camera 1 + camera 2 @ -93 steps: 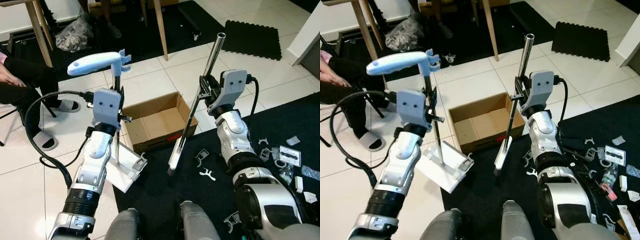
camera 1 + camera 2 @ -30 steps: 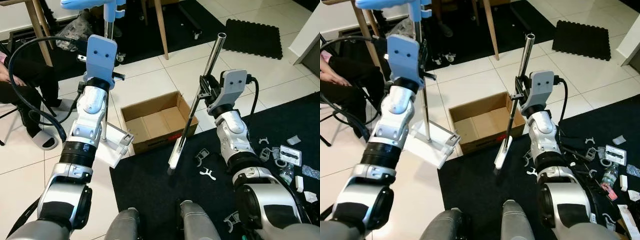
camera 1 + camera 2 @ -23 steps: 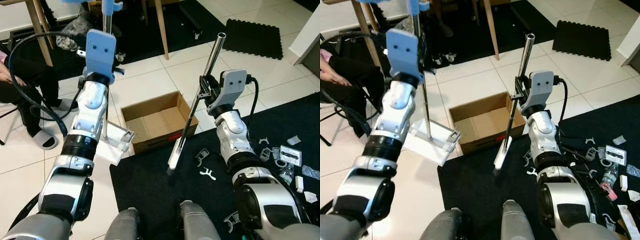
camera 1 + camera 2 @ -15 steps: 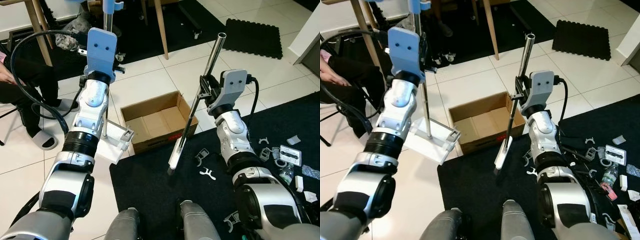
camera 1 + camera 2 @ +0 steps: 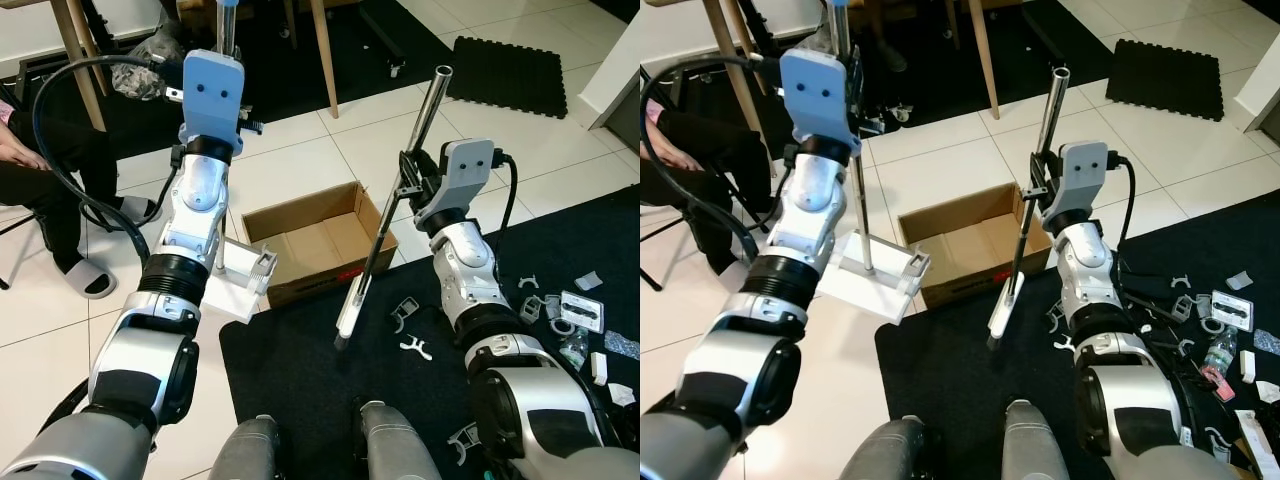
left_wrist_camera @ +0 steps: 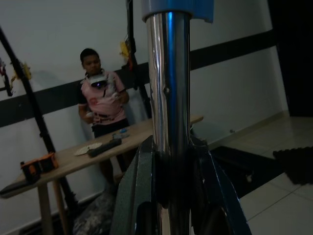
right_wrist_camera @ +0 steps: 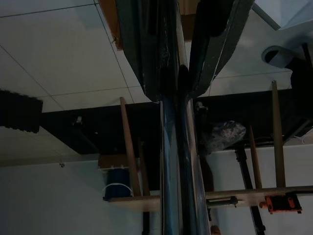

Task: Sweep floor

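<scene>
Two risks: with left gripper point(image 6: 173, 196) clamped on dustpan pole point(image 5: 858, 215), pan point(image 5: 872, 272) below it beside cardboard box point(image 5: 312, 238), and right gripper point(image 5: 408, 188) clamped on broom handle point(image 5: 390, 215), tip beneath on mat, likely snagging box or scattering clips point(image 5: 412, 347).

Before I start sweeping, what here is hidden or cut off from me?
- Dustpan handle top: cut off by the upper edge in both eye views.
- Left gripper fingers: hidden behind its blue housing in the eye views.
- Broom head: its lower end looks thin, bristles too small to tell.
- Cardboard box near inner wall: hidden by its own rim.
</scene>
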{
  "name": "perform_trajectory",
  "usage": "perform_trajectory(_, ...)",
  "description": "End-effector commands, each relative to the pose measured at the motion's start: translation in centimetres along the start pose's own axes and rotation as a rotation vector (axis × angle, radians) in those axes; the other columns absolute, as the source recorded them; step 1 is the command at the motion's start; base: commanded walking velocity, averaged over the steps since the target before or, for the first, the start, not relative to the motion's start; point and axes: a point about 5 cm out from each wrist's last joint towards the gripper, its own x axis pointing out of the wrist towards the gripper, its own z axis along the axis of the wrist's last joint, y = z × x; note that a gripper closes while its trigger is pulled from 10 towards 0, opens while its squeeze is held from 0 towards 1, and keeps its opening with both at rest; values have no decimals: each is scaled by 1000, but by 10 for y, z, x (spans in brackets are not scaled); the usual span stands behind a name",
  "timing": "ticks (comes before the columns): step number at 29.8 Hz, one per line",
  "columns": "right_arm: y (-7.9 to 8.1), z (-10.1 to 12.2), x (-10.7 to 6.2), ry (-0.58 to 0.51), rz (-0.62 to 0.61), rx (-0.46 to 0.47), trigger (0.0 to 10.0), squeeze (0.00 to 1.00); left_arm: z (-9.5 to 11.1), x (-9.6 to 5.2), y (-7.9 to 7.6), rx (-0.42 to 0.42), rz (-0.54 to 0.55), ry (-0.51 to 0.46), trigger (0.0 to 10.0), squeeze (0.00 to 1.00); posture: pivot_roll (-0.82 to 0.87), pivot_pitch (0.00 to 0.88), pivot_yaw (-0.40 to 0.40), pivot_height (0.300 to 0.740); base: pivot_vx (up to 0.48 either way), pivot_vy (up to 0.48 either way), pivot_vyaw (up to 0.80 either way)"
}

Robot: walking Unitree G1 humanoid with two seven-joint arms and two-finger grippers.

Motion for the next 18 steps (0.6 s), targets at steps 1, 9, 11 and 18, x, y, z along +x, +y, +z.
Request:
perform_trajectory(1,0,3,1,-15,5,-11,10000,0,10,6,-6,4,-24,-54,10000,0,-9,92,41,740,0,0,0)
perform_trajectory(9,-1,3,1,-13,6,-15,10000,0,-1,3,-11,-127,34,12,10000,0,-19,86,38,740,0,0,0)
perform_trajectory(11,-1,3,1,-12,6,-16,10000,0,-5,3,-10,-152,54,30,10000,0,-20,87,37,740,0,0,0)
perform_trajectory(18,-2,3,1,-10,6,-17,10000,0,-10,2,-7,-177,85,63,10000,0,-18,89,37,740,0,0,0)
